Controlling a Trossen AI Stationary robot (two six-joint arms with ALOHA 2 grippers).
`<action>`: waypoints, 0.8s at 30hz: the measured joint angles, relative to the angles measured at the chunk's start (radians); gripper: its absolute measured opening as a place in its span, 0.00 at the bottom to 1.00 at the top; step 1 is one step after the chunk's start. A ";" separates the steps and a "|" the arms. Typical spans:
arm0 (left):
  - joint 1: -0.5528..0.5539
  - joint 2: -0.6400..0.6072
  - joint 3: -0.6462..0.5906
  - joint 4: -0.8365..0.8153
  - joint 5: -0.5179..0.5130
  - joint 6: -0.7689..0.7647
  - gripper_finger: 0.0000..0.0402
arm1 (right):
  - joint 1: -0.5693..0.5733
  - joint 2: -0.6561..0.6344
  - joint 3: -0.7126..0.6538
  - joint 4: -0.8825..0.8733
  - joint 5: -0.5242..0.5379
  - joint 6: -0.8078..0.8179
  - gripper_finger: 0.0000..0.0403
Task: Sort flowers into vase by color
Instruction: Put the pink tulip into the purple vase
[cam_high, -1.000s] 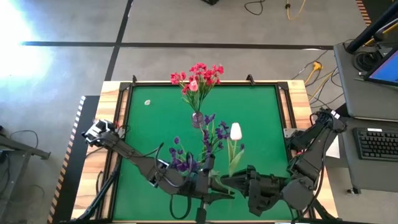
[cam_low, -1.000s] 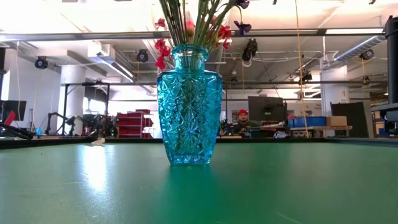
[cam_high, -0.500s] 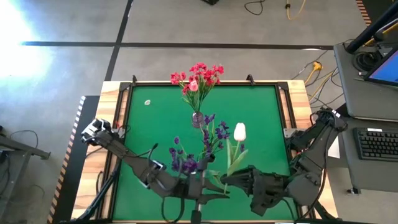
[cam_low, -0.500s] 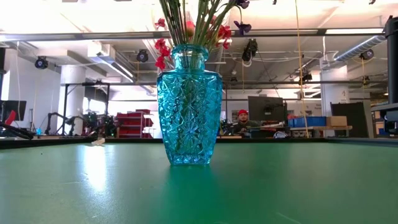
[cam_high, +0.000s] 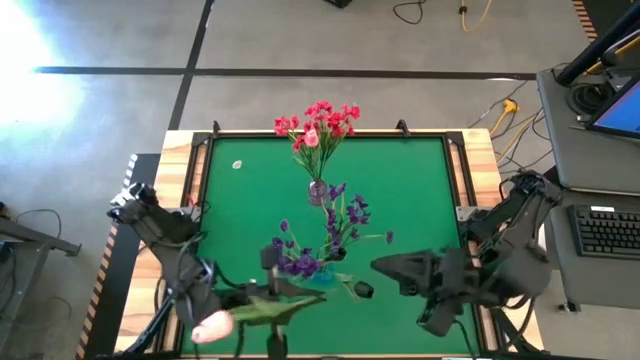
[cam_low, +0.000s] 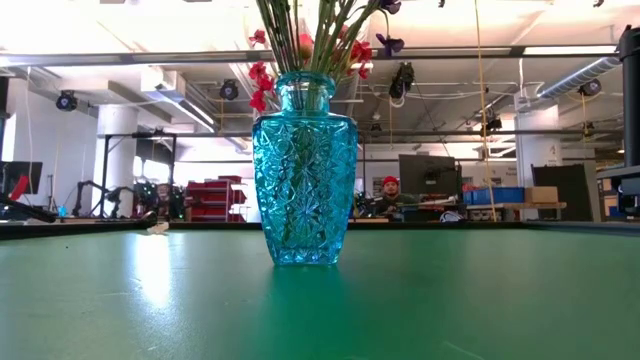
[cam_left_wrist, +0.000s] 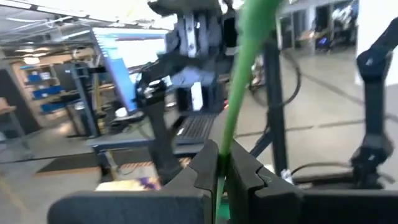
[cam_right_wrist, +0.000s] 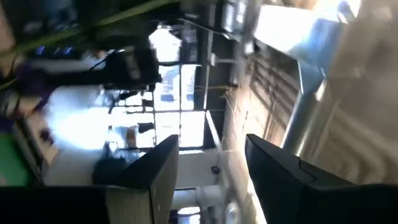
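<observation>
A blue cut-glass vase (cam_low: 303, 165) stands on the green mat (cam_high: 420, 180), seen from above as (cam_high: 318, 190). Red flowers (cam_high: 320, 118) stand in a small purple vase beyond it, and purple sprays (cam_high: 335, 222) lean from the blue vase toward the far edge. A pale pink tulip bud (cam_high: 212, 327) on a green stem (cam_high: 268, 311) hangs over the near left of the table. My left gripper (cam_high: 305, 297) is shut on that stem. My right gripper (cam_high: 385, 265) is open near the right front, away from the stem, with nothing between its fingers (cam_right_wrist: 158, 171). My left gripper pinches the tulip's green stem (cam_left_wrist: 221, 149) between its two fingers. The fingers lie level and across the stem. The flower is lifted clear of the mat, with its bud end toward the table's near left corner.
A small pale object (cam_high: 237, 165) lies on the mat at the far left. The mat has a raised black border (cam_high: 175, 180). A keyboard (cam_high: 608, 230) and a screen sit right of the table. A person (cam_low: 390, 188) is far off in the room.
My right gripper has let go of the tulip's stem and has drawn back toward the table's right edge and up. My left gripper has risen and gone toward the left with the tulip. The tulip has swung round, its bud going from the far side to the near left.
</observation>
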 joint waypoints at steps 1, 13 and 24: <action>-0.007 -0.014 0.000 -0.031 -0.014 0.005 0.00 | -0.002 -0.001 0.003 0.028 -0.001 0.026 0.44; 0.013 -0.094 0.000 -0.375 -0.118 -0.192 0.00 | -0.093 -0.032 0.019 -0.187 -0.220 1.175 0.44; 0.043 -0.055 0.000 -0.374 -0.119 -0.257 0.00 | -0.256 0.058 0.018 -0.194 -0.491 1.424 0.44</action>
